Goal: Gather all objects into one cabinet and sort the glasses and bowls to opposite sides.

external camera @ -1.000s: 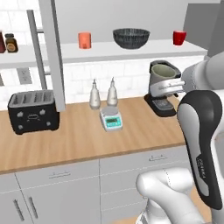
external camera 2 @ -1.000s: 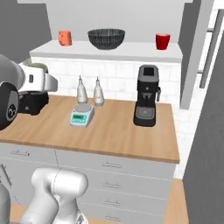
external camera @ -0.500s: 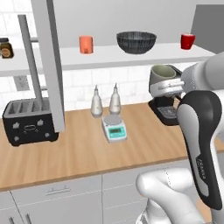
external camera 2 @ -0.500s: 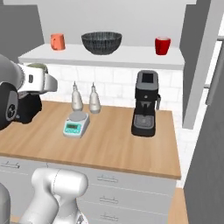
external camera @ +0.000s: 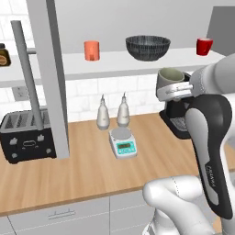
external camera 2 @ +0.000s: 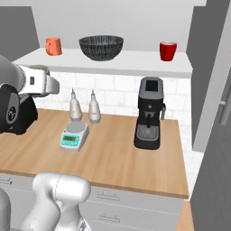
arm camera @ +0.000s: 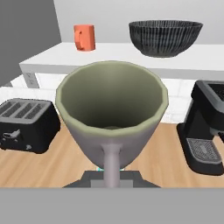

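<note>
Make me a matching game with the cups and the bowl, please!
Things:
1. orange cup
2. bowl
3. red cup
4. grey cup

Places:
a. middle of the shelf
b. in the robot's gripper
c. shelf, by the open door
d. shelf, above the coffee machine

Pairs: 1-c, 2-a, 3-d, 4-b

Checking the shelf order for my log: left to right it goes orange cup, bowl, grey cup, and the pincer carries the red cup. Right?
Not quite: the colours are swapped. The right base view shows the red cup on the shelf right of the bowl and orange cup; the pincer carries the grey cup.
</note>
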Available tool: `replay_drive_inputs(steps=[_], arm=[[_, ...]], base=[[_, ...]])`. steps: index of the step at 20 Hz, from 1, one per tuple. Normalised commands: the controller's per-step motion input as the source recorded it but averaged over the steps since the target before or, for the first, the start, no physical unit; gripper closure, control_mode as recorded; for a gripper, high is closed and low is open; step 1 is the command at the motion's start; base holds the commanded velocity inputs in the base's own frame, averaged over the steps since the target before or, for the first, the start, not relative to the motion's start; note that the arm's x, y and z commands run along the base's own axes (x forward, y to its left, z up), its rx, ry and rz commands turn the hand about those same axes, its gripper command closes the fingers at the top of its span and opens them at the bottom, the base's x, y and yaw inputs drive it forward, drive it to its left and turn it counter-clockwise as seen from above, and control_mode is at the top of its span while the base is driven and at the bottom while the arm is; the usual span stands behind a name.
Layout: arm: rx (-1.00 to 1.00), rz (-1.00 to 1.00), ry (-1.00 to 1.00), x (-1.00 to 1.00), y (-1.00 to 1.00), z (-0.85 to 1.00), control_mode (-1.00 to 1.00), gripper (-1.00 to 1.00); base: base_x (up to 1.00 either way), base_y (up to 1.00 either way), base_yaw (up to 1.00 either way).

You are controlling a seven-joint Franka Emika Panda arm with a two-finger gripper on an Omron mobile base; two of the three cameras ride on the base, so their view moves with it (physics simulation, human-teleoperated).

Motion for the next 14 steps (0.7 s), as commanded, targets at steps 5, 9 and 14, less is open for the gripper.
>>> replay_drive_inputs(steps=[5,9,14], arm=[[0.0,0.0,0.0,0.0,-0.01,0.0,-1.0,1.0],[0.0,-0.21,0.01,0.0,-0.44,0.0,-1.0,1.0],[0.0,-0.21,0.02,0.09,-0.79,0.0,-1.0,1.0]], base=[[0.05,0.0,0.0],[0.0,0.0,0.0],[0.0,0.0,0.0]])
